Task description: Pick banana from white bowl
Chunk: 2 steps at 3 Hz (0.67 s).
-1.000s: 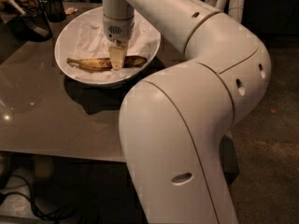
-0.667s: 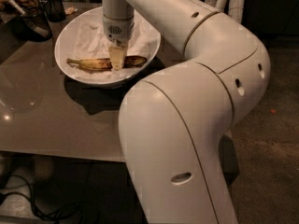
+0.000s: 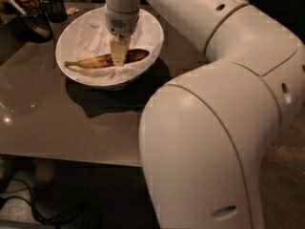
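The banana (image 3: 93,61), yellow with heavy brown spotting, extends across the white bowl (image 3: 108,81) over crumpled white paper, its stem pointing left and its dark tip pointing right. The bowl stands at the back of the grey-brown table (image 3: 71,123). My gripper (image 3: 119,60) comes straight down from the white wrist (image 3: 121,20) and sits right at the middle of the banana, covering part of it. My gripper holds the banana and is starting to lift it.
Two dark glass cups (image 3: 35,23) (image 3: 57,8) stand at the table's back left, close to the bowl. My large white arm (image 3: 214,128) fills the right side of the view. Cables (image 3: 28,204) lie on the floor under the table's front edge.
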Motion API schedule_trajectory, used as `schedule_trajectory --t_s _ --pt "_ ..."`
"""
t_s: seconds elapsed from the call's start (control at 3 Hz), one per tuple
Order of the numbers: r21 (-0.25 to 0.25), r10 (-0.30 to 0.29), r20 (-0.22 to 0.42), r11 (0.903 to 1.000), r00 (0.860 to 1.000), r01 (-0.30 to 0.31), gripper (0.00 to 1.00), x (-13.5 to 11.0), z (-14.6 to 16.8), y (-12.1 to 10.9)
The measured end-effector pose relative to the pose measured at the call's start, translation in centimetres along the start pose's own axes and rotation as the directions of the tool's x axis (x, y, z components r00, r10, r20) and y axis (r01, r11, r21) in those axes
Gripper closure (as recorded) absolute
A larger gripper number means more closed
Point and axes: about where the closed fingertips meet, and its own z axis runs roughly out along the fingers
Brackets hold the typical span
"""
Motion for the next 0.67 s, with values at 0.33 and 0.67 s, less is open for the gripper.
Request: schedule_trajectory --t_s 0.33,0.67 --pt "0.071 0.029 0.06 0.9969 0.998 -0.033 1.0 0.65 -4.83 1.75" --pt "0.071 0.029 0.06 0.9969 0.998 -0.033 1.0 0.64 -4.83 1.75"
